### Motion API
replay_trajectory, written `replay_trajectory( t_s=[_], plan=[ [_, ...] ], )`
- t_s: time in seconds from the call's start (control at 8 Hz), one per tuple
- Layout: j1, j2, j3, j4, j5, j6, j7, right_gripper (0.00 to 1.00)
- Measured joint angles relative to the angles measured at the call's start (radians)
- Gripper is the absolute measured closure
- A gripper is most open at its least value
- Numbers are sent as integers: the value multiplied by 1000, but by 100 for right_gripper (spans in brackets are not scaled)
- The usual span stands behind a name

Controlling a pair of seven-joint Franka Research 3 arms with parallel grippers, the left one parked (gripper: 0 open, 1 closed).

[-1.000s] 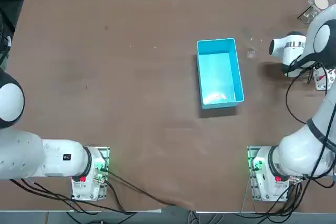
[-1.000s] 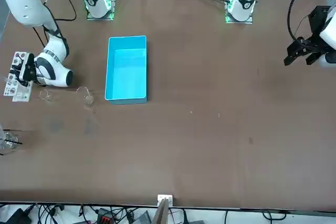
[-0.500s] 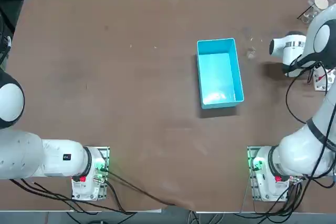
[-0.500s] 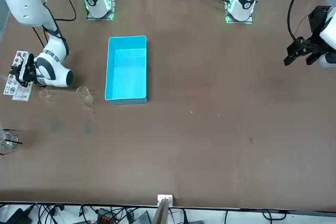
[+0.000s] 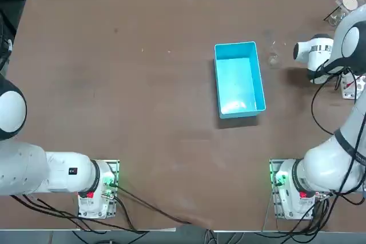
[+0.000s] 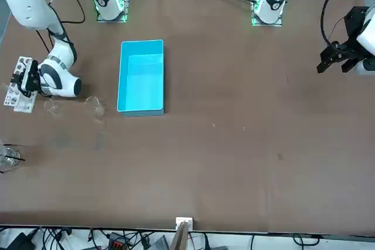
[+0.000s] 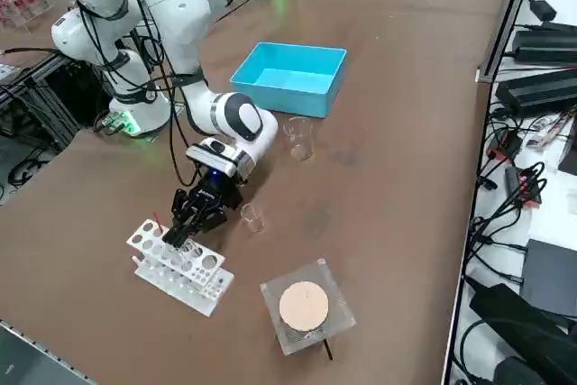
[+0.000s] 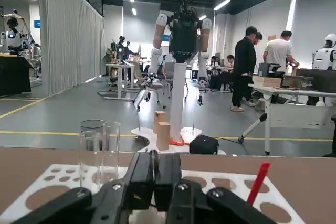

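We record the following, as it stands on the brown counter [image 7: 388,132].

1. Right gripper [image 7: 191,227]: low over the near end of the rack, at the counter's edge on the robot's right. In the wrist view the jaws are closed, pad against pad, and we see nothing between them.
2. Test-tube rack [image 7: 176,268]: white, lying flat directly beneath the jaws, with rows of round holes. We cannot tell whether the jaws touch it.
3. Red stick [image 8: 257,182]: standing tilted in a rack hole, beside the jaws.
4. Clear glass tubes [image 8: 100,150]: upright in the rack, on the jaws' other side.
5. Small beaker [image 7: 252,217]: upright, just beside the gripper.
6. Larger beaker [image 7: 299,138]: upright, near the bin.
7. Blue bin [image 7: 290,78]: open-topped, well apart from the rack.
8. Square wire gauze [image 7: 305,306]: has a round tan centre, near the rack.
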Motion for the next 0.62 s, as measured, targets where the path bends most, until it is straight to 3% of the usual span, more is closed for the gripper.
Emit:
replay_trajectory(
  t_s=[0.62],
  plan=[
    [0,0,0,-2,0,-44,-2,94]
  ],
)
